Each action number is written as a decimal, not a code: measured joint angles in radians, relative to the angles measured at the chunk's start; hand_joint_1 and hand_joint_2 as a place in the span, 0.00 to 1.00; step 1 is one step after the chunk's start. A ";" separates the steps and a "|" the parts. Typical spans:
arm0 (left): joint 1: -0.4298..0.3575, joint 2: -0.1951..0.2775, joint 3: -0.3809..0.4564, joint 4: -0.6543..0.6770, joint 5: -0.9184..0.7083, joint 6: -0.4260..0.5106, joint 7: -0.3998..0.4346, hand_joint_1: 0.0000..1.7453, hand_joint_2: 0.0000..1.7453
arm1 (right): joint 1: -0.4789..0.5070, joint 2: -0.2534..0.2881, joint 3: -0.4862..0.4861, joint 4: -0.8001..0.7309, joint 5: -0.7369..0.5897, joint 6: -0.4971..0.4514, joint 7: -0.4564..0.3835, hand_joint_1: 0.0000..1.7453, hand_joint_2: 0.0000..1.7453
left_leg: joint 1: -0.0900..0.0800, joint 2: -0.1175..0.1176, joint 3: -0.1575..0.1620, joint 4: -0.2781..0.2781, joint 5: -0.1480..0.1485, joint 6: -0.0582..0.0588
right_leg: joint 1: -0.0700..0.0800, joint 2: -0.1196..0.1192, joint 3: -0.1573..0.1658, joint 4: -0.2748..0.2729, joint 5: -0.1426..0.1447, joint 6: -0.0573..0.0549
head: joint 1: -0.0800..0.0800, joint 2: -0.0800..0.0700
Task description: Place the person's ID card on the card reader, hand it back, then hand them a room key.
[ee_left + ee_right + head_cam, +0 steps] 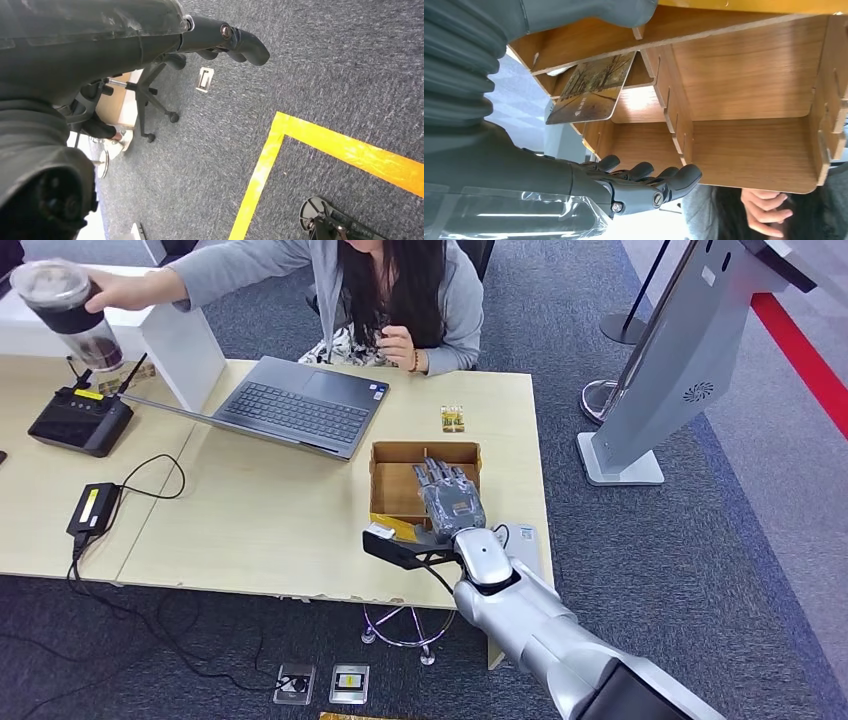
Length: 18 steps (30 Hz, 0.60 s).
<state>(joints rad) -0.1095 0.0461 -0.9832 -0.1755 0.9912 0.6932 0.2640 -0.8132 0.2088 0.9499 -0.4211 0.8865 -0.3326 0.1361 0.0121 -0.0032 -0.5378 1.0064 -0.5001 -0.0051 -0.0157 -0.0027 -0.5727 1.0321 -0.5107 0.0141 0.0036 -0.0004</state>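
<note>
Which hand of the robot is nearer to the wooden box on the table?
The right hand: it reaches over the wooden box, fingers spread above its compartments. The left hand hangs low beside the robot, above the grey carpet, away from the box.

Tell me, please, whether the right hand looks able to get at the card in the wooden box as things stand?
Probably yes: the right hand is over the open-topped wooden box, and the card leans uncovered in a compartment beside its fingers, with nothing between them.
</note>
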 joint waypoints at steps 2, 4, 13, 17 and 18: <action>0.000 -0.001 -0.002 0.000 -0.002 0.000 0.005 0.00 0.00 | -0.005 0.000 0.000 0.006 -0.008 -0.003 0.000 0.00 1.00 | 0.000 0.000 0.000 0.000 0.000 0.000 | 0.000 0.000 0.000 0.000 0.000 0.000 | 0.000 0.000; 0.000 -0.001 -0.006 0.000 -0.005 0.000 0.010 0.00 0.00 | -0.008 -0.001 0.000 0.012 -0.017 -0.006 -0.001 0.00 1.00 | 0.000 0.000 0.000 0.000 0.000 0.000 | 0.000 0.000 0.000 0.000 0.000 0.000 | 0.000 0.000; 0.000 -0.001 -0.013 0.000 -0.031 0.001 0.020 0.00 0.00 | -0.010 -0.001 0.000 0.019 -0.042 -0.017 -0.008 0.00 1.00 | 0.000 0.000 0.000 0.000 0.000 0.000 | 0.000 0.000 0.000 0.000 0.000 0.000 | 0.000 0.000; 0.000 -0.001 -0.016 0.000 -0.033 0.001 0.026 0.00 0.00 | -0.011 -0.001 0.000 0.019 -0.047 -0.018 -0.008 0.00 1.00 | 0.000 0.000 0.000 0.000 0.000 0.000 | 0.000 0.000 0.000 0.000 0.000 0.000 | 0.000 0.000; 0.000 -0.001 -0.016 0.000 -0.033 0.001 0.029 0.00 0.00 | -0.011 -0.001 0.000 0.019 -0.047 -0.019 -0.008 0.00 1.00 | 0.000 0.000 0.000 0.000 0.000 0.000 | 0.000 0.000 0.000 0.000 0.000 0.000 | 0.000 0.000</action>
<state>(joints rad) -0.1098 0.0446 -0.9993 -0.1755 0.9578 0.6942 0.2927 -0.8246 0.2075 0.9499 -0.4023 0.8392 -0.3513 0.1280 0.0121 -0.0032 -0.5377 1.0064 -0.5001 -0.0052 -0.0157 -0.0027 -0.5727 1.0321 -0.5107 0.0141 0.0038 -0.0004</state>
